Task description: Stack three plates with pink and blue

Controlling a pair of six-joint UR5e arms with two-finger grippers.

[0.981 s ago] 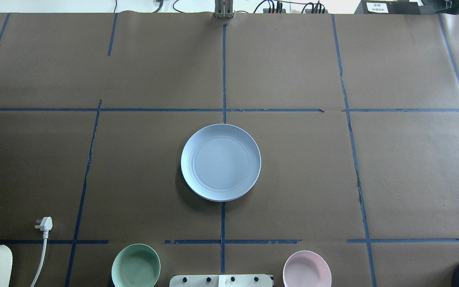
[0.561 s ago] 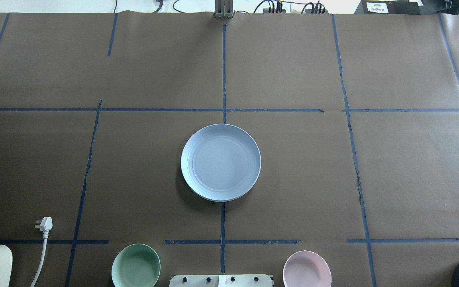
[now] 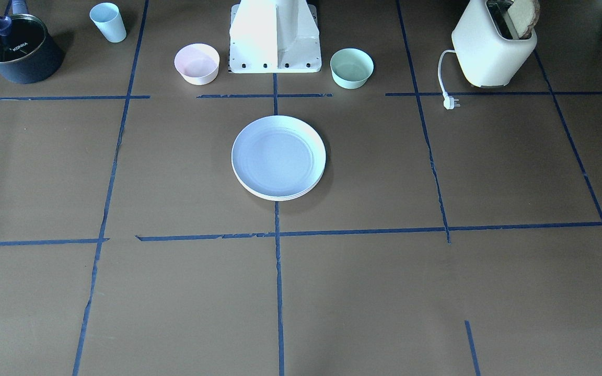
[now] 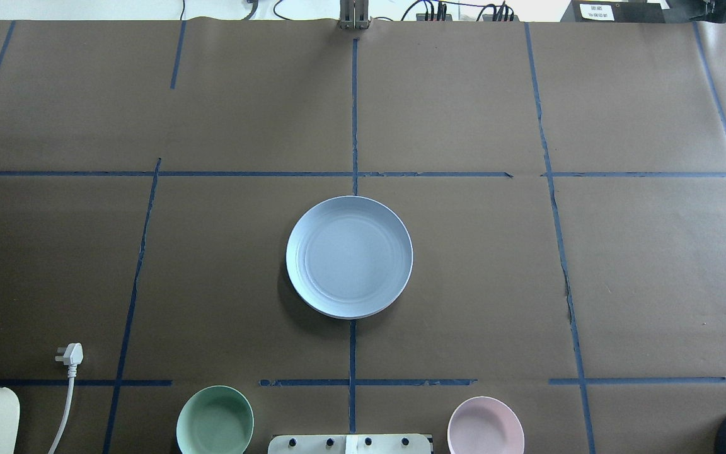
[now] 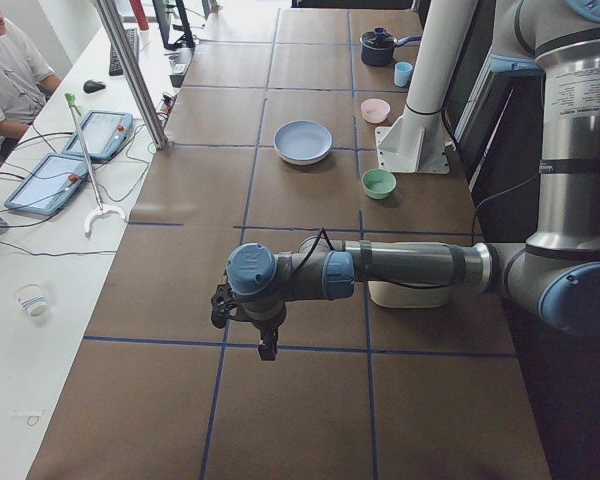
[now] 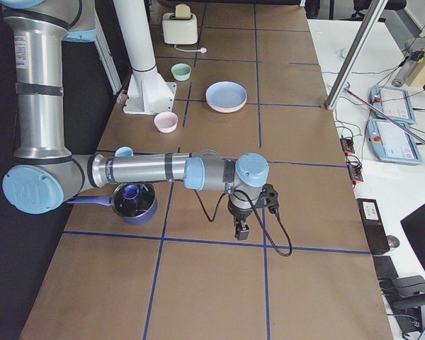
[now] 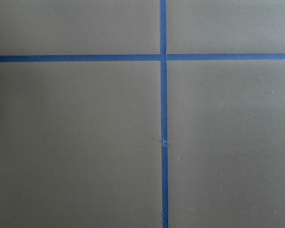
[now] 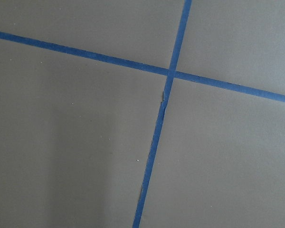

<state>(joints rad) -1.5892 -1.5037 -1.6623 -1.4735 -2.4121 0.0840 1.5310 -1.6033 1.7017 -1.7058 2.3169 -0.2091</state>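
The pale blue plate (image 4: 349, 255) lies on top of a stack at the table's middle and also shows in the front view (image 3: 278, 155). A cream plate's rim (image 3: 280, 197) shows under it there. A pinkish rim (image 6: 227, 110) shows under it in the exterior right view. My left gripper (image 5: 267, 345) hangs over bare table far from the stack, and it is open. My right gripper (image 6: 239, 230) hangs over bare table at the other end, and it is open too. Both wrist views show only brown paper and blue tape.
A small mint-green bowl (image 4: 215, 419) and a small pink bowl (image 4: 485, 425) flank the robot base (image 3: 275, 36). A toaster (image 3: 491, 47) with its plug (image 4: 71, 354), a dark pot (image 3: 16, 47) and a light blue cup (image 3: 108, 22) stand near the robot's edge.
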